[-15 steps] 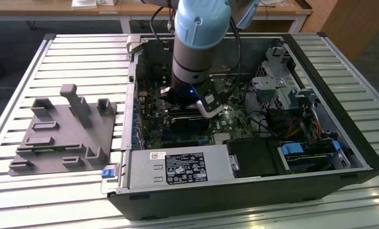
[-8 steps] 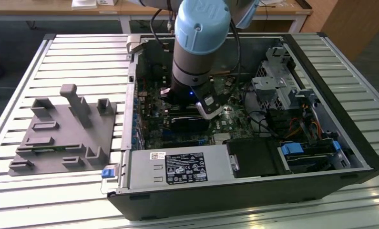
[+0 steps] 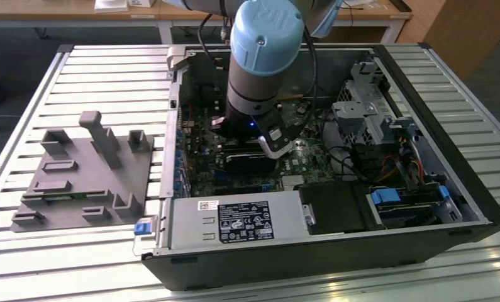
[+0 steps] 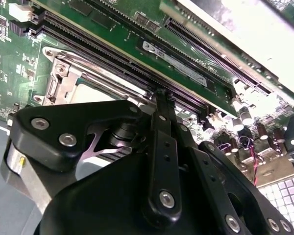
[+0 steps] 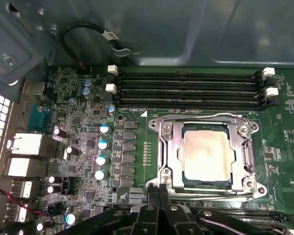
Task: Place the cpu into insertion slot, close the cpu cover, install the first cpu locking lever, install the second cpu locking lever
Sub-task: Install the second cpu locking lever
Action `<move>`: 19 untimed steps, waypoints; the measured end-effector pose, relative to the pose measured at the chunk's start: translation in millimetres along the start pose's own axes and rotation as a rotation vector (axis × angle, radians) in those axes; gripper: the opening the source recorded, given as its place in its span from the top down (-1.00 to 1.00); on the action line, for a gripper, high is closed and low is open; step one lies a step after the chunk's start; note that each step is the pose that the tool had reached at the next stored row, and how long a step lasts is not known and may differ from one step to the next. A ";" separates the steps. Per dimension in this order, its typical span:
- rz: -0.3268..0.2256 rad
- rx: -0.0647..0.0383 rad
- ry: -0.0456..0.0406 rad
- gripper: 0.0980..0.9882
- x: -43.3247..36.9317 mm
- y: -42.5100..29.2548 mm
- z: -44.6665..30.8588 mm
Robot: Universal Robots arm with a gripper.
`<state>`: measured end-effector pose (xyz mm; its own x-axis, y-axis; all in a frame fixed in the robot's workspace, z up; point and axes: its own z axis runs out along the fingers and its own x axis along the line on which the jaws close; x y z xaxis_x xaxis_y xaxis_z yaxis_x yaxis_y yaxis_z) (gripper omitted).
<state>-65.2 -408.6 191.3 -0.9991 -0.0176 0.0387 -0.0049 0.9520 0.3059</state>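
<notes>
My gripper [image 5: 159, 192] is low inside the open case [image 3: 476, 207], just above the green board [image 5: 284, 161]. My fingers [image 5: 153, 196] are pressed together into one thin black tip, and they pinch nothing. In the first wrist view this tip stands at the edge of the slot [image 5: 162, 182], near one corner, touching or almost touching the thin lever [image 5: 206, 194] that runs along that side.

The cpu [image 5: 208, 155] lies flat in the slot, its dull silver top showing through the window of the cover [image 5: 169, 152]. The cover is down flat around the cpu.

On the other side of the slot the long black memory slots [image 5: 186, 88] run parallel, very near its edge. In the exterior view my arm [image 3: 262, 56] comes down in the middle of the case. The power box [image 3: 233, 221] is at the near side and the drive cage [image 3: 363, 113] at the exterior view's right, so free room around my wrist is small.
</notes>
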 end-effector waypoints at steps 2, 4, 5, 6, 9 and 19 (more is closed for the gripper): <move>0.000 -0.005 -0.0002 0.98 0.2 -0.1 0.4; 0.000 -0.009 -0.0004 0.98 0.8 -0.2 0.9; -0.001 -0.011 -0.0005 0.98 1.3 -0.2 1.1; -0.001 -0.011 -0.0006 0.98 1.8 -0.3 1.5; -0.001 -0.012 -0.0004 0.98 4.2 -0.7 2.9; -0.002 -0.014 -0.0005 0.98 6.3 -0.8 7.0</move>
<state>-71.8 -407.3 184.6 -0.9991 -0.0190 0.0378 -0.0060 0.9476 0.3194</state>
